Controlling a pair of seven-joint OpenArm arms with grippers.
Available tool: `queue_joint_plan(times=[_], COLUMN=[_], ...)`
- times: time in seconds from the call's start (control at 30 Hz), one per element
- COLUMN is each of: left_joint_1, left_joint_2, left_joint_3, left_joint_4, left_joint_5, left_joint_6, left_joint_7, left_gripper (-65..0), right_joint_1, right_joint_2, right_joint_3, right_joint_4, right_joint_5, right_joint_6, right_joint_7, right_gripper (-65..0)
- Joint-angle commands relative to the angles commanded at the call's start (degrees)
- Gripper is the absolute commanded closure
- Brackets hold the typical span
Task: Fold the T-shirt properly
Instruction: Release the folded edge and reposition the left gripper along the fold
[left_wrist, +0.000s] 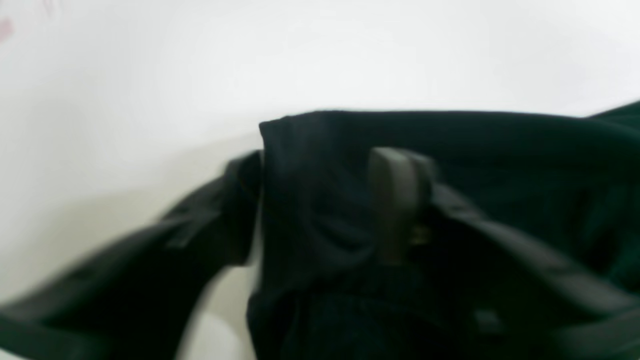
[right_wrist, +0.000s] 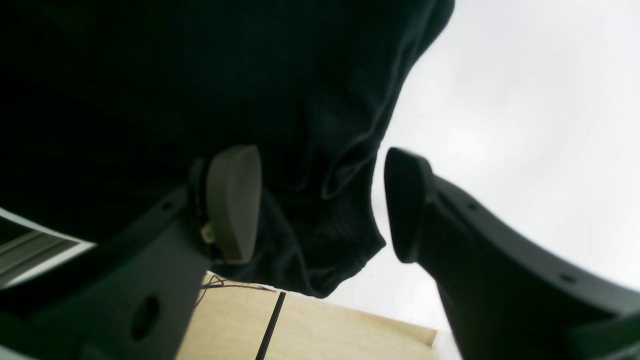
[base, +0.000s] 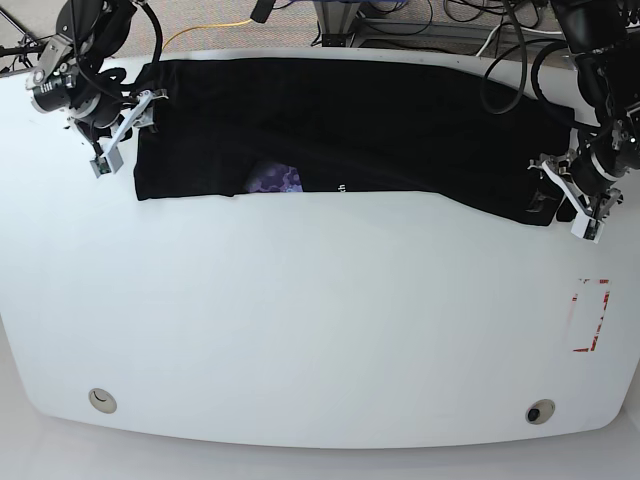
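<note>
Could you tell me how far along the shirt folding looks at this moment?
One lengthwise fold looks done: the T-shirt lies as a long band across the far side of the table, its purple print peeking out at the near edge. In hand: the left gripper is open over cloth at one end, while the right gripper is open beside the other end. Left: folding the band crosswise into a compact stack.

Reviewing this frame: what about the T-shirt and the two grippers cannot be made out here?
- T-shirt print: base view, mostly folded under; only a purple patch shows.
- Left gripper: left wrist view, blurred, both fingers visible, apart, cloth between them.
- Right gripper: open around a cloth edge; contact unclear.
</note>
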Motion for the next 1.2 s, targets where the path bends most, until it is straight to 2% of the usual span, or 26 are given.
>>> queue_joint_plan(times=[0.17,0.33,0.43,0.6,0.8,0.93,1.2], left_joint_1=[0.09,-1.85,-4.92,-9.41,-14.68,-17.93,-18.81], left_joint_2=[0.00,1.41,2.11,2.46,2.55,3.25,3.52], left_joint_3=[-0.44,-5.71,-5.89,-6.07,-6.07,-4.40,3.25], left_joint_4=[5.19,4.66,0.53,-8.09,-18.55,-24.70,-30.24], left_joint_5=[-1.41,-2.81,-2.64,0.62,2.99,5.45,6.24], left_joint_6=[-0.53,-0.44,-0.18,2.73,3.25,2.99,2.90], left_joint_7=[1.58,4.40,4.40,4.22,4.04,2.55,0.26], left_gripper=[-38.9,-38.9,-38.9,-38.9,-38.9,-38.9,-38.5], right_joint_1=[0.62,0.88,0.97,1.14,0.88,1.41,1.49], right_joint_2=[-0.09,-0.26,-0.35,-0.35,-0.35,-0.35,-0.35], right_joint_3=[-0.09,-0.35,-0.35,-0.35,-0.26,-0.35,-0.35], right_joint_4=[0.00,0.00,-0.18,-0.26,-0.26,-0.26,-0.09], right_joint_5=[0.00,0.00,0.00,-0.18,-0.18,-0.18,0.00], right_joint_6=[0.00,0.00,0.00,0.00,0.00,0.00,0.00], right_joint_7=[0.22,0.48,1.80,2.07,2.15,2.24,2.24], right_gripper=[-37.7,-37.7,-37.7,-37.7,-37.7,-37.7,-37.7])
